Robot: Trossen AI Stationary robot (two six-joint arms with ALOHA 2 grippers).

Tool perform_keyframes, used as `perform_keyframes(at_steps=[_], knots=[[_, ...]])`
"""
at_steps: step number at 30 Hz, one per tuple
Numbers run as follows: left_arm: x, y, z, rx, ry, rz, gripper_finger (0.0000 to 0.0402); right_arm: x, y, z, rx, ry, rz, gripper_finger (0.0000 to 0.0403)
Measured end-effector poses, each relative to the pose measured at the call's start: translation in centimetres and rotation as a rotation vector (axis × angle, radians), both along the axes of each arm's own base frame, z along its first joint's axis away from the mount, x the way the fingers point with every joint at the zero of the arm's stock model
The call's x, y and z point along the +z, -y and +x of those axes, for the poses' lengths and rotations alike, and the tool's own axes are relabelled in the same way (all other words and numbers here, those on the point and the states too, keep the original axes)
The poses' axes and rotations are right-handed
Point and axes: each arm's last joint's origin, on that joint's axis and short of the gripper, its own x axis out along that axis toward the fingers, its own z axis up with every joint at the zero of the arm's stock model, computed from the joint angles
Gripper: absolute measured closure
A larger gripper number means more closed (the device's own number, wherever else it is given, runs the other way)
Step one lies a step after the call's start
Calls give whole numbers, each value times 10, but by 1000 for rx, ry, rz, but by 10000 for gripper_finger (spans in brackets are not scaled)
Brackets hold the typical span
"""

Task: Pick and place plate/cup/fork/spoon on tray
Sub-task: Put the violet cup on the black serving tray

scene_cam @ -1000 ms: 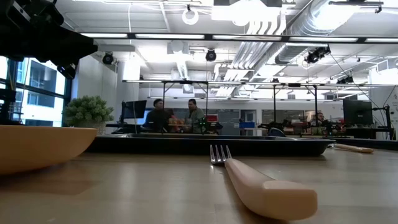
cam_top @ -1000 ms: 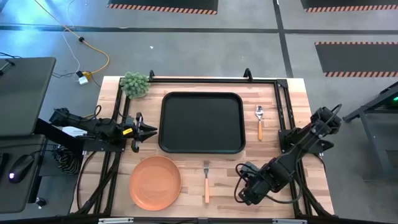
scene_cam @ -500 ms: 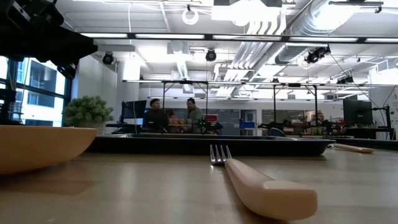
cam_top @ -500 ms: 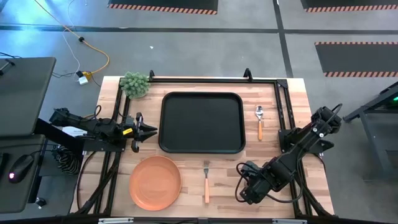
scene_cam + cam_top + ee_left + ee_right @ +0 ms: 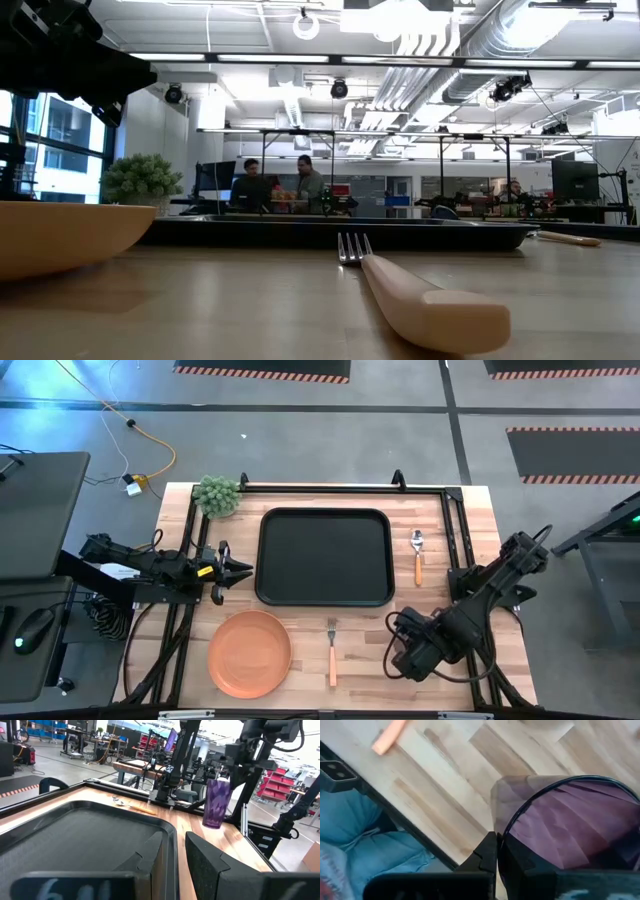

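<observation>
Near the table's [image 5: 480, 510] front right — right gripper [image 5: 496, 851], jaws clamped on cup's [image 5: 216, 803] rim, cup lifted off the wood. Beside tray's [image 5: 323, 557] left edge — left gripper [image 5: 243, 569], jaws slightly apart, holding nothing. Plate [image 5: 249, 653], fork [image 5: 332, 652], spoon [image 5: 418, 553] off tray.

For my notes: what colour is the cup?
Translucent dark purple cup, clearest in the left wrist view.

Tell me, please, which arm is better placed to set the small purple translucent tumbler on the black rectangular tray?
Right. The right gripper is already shut on the purple translucent tumbler, lifted off the table beside the black rectangular tray. The left gripper waits at the tray's opposite edge, holding nothing.
</observation>
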Motion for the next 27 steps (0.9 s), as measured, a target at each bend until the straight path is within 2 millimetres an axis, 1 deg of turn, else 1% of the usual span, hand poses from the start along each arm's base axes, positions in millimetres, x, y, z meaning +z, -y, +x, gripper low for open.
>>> perform_keyframes(at_steps=[5, 12, 19, 27], knots=[[0, 0, 0, 0, 0, 0, 326, 3, 10, 5, 12, -17, -23, 402], [0, 0, 0, 0, 1, 0, 326, 3, 37, 20, 61, -43, -63, 402], [0, 0, 0, 0, 1, -1, 326, 3, 75, 41, 142, -34, -111, 402], [0, 0, 0, 0, 0, -1, 326, 4, 126, 59, 222, -44, -151, 402]])
